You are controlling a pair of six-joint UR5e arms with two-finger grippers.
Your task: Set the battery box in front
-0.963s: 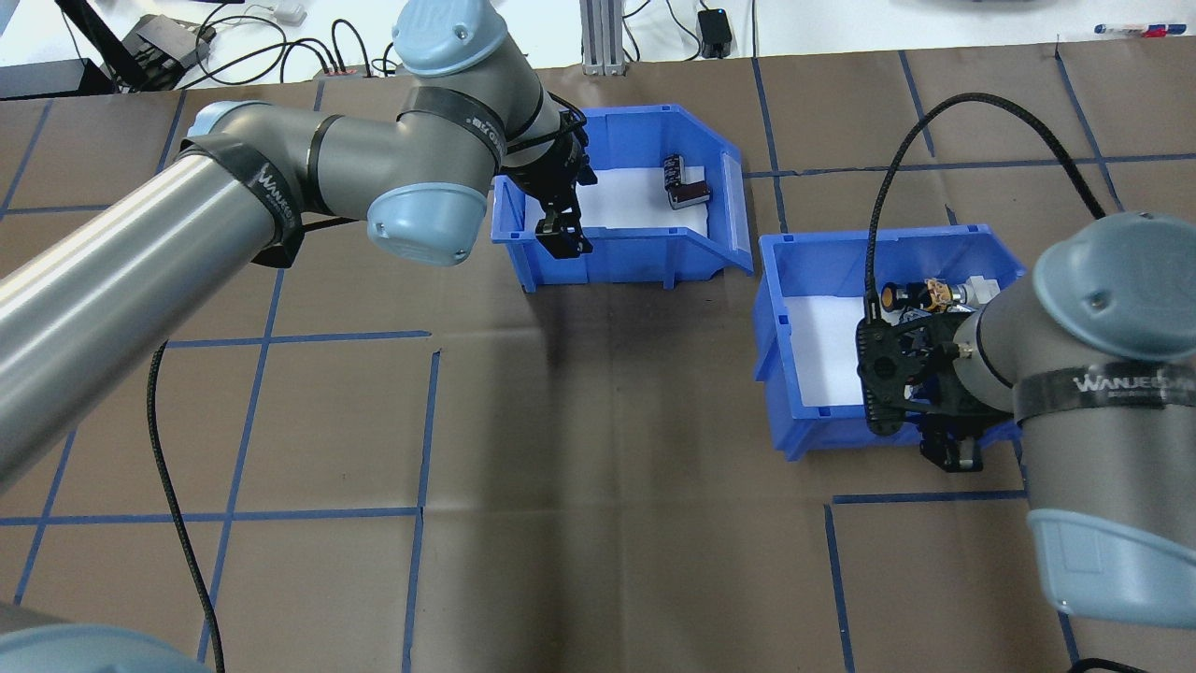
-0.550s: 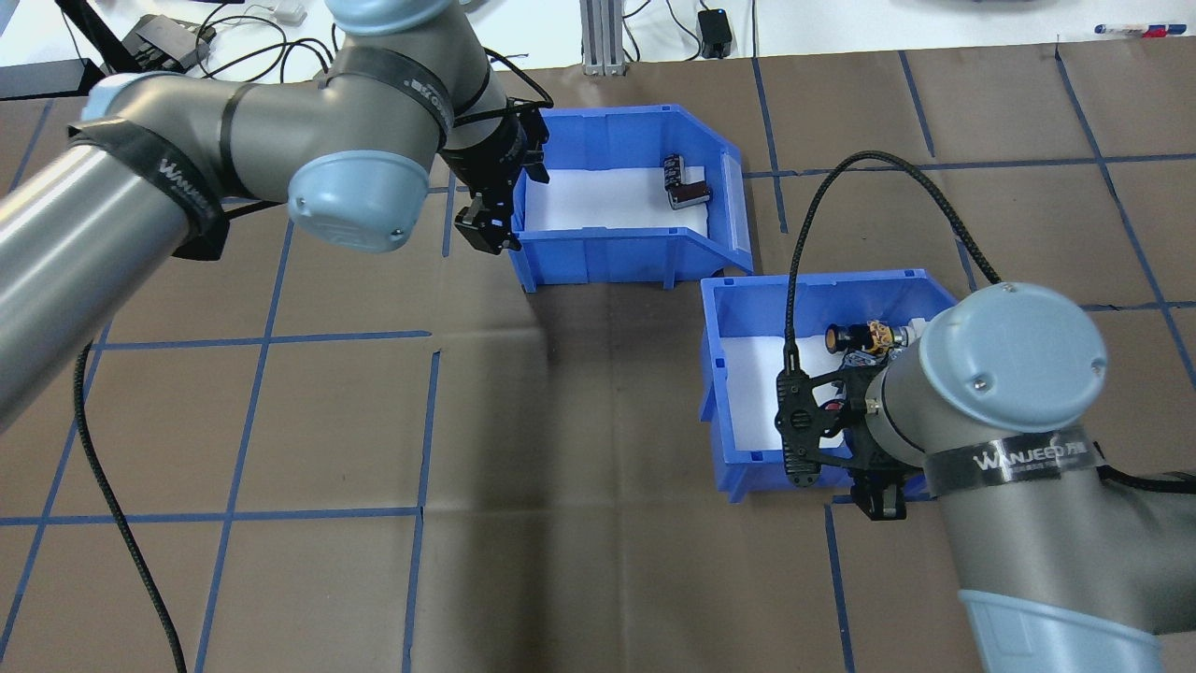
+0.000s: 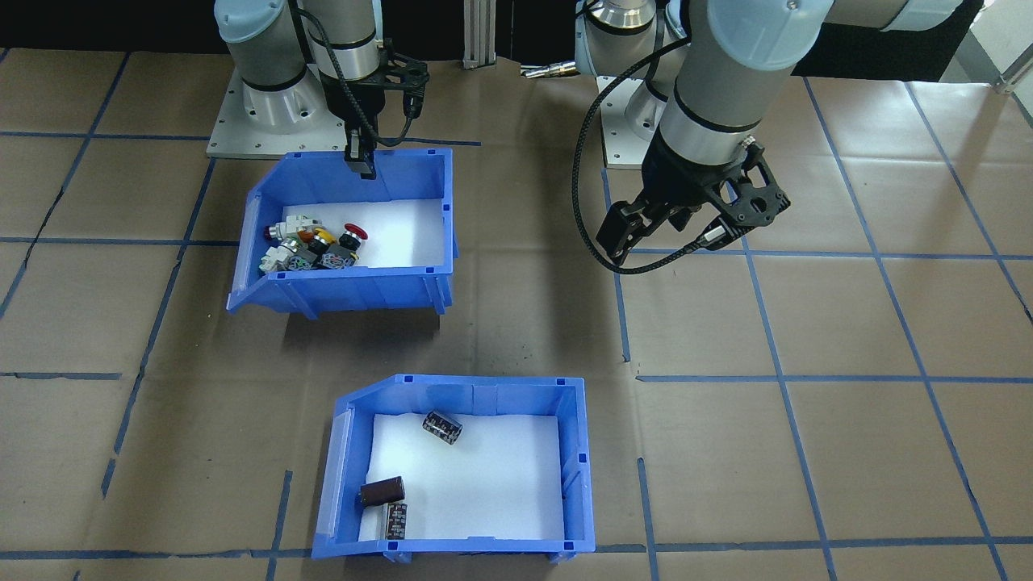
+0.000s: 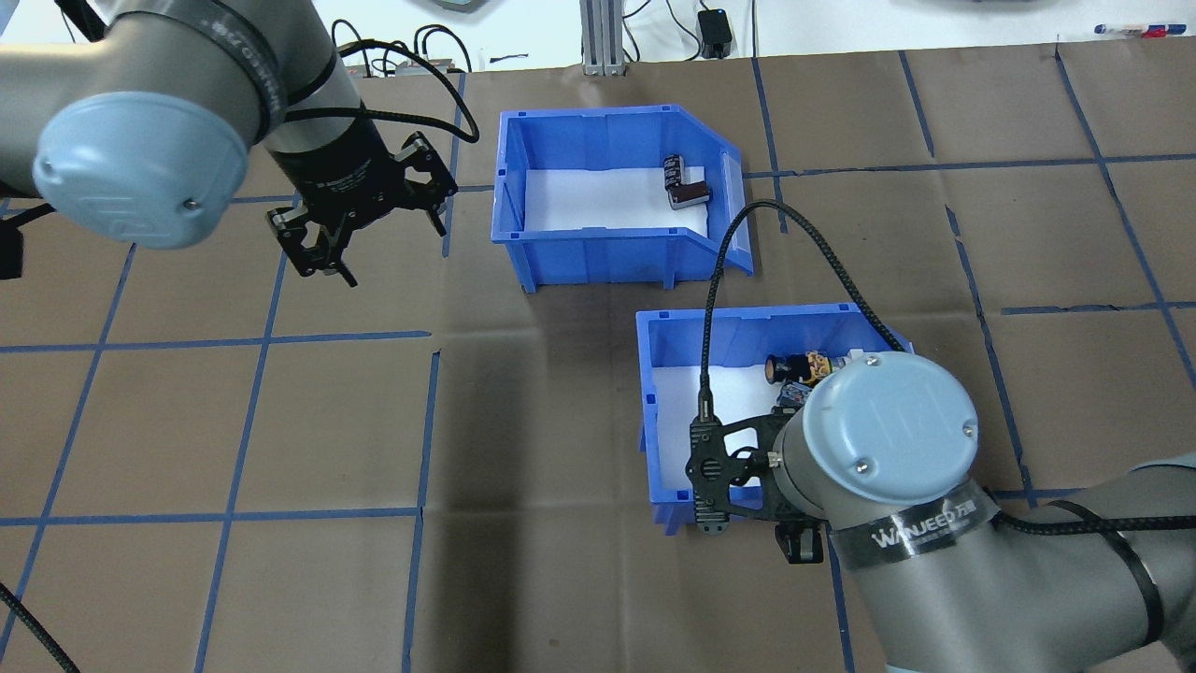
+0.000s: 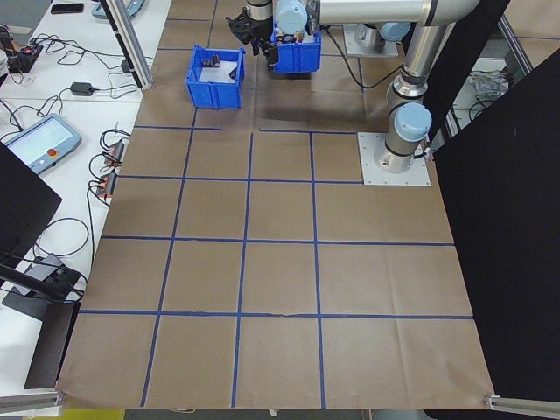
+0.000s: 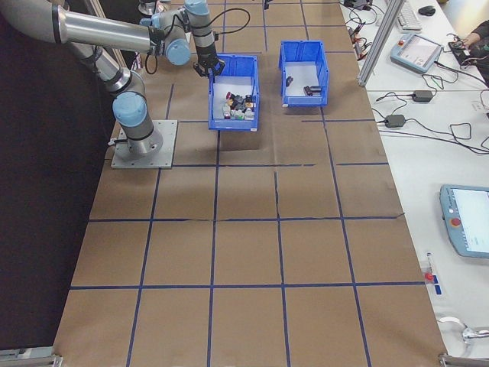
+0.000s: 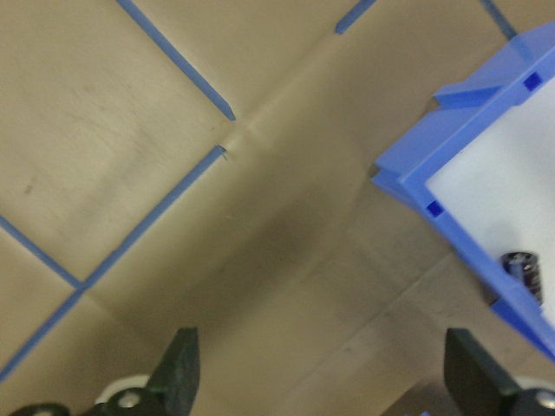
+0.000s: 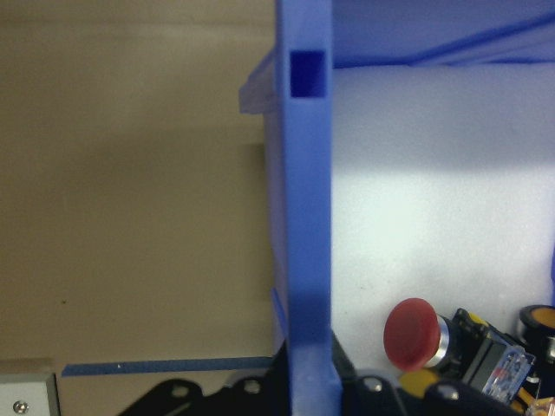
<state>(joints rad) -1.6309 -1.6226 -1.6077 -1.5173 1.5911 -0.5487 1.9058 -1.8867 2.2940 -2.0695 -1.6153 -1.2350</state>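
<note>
This is a robotics lab or test workshop. Two grey industrial arms stand bolted on metal base plates [image 5: 395,164] on a large table [image 6: 252,260] that is covered with brown paper and marked with a grid of blue tape. Beside the table there are white benches with cables [image 5: 109,149], power adapters and handheld control tablets [image 6: 467,230]. Aluminium frame posts [image 4: 601,35] stand at the table's edge.

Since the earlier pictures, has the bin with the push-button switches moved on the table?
Yes. The switch bin, gripped at its wall by the right gripper, moved leftward and nearer the robot, judged against the battery box, which stayed put.
</note>
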